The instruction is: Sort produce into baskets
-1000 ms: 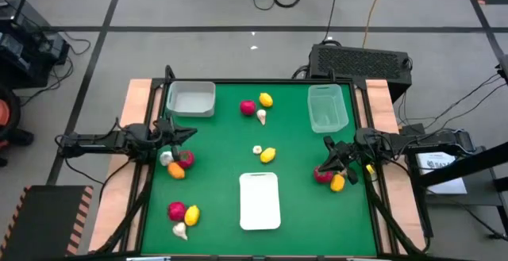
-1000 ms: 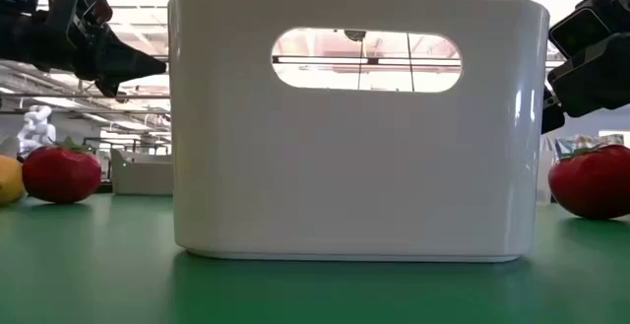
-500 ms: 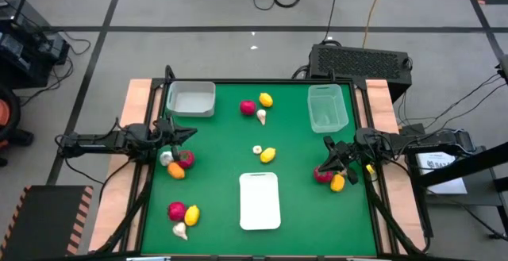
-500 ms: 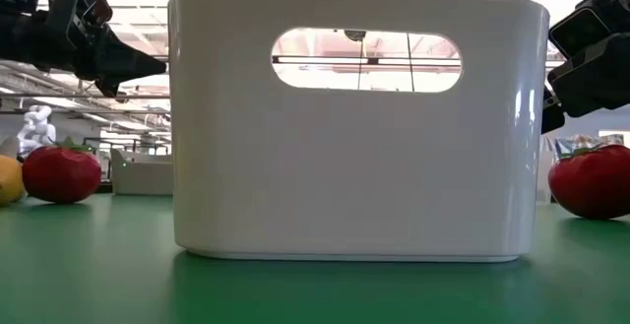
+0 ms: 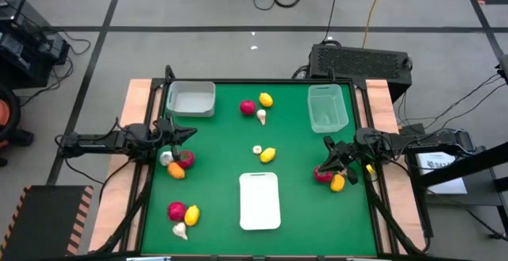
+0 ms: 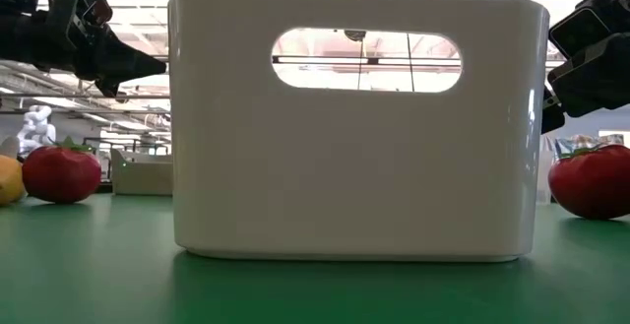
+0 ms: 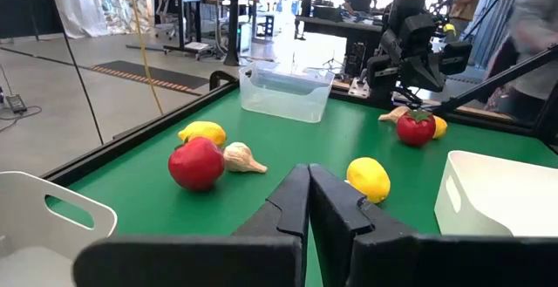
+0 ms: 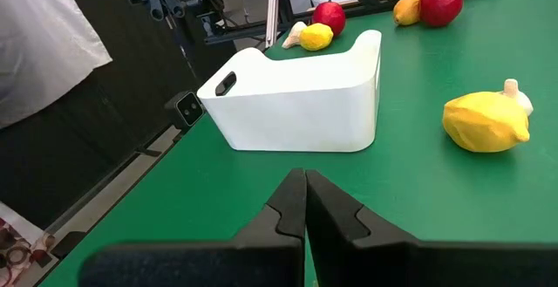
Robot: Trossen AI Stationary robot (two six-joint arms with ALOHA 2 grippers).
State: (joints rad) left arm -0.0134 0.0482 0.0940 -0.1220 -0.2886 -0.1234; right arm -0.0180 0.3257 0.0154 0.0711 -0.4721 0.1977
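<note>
Jaws on both arms pressed together, empty. Left gripper (image 5: 189, 133) hangs just above the red piece (image 5: 186, 159) and orange piece (image 5: 176, 171); right gripper (image 5: 328, 143) sits beside a red/yellow pair (image 5: 329, 178). Whitish tub (image 5: 190, 99) and green tub (image 5: 326, 107) are empty at the tabletop's far side. Risk: descending with jaws shut would knock round produce rolling, and tight clusters invite a double grab.

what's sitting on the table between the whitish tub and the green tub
In the high view, between the whitish tub and green tub: a red piece, yellow lemon, white garlic bulb.
</note>
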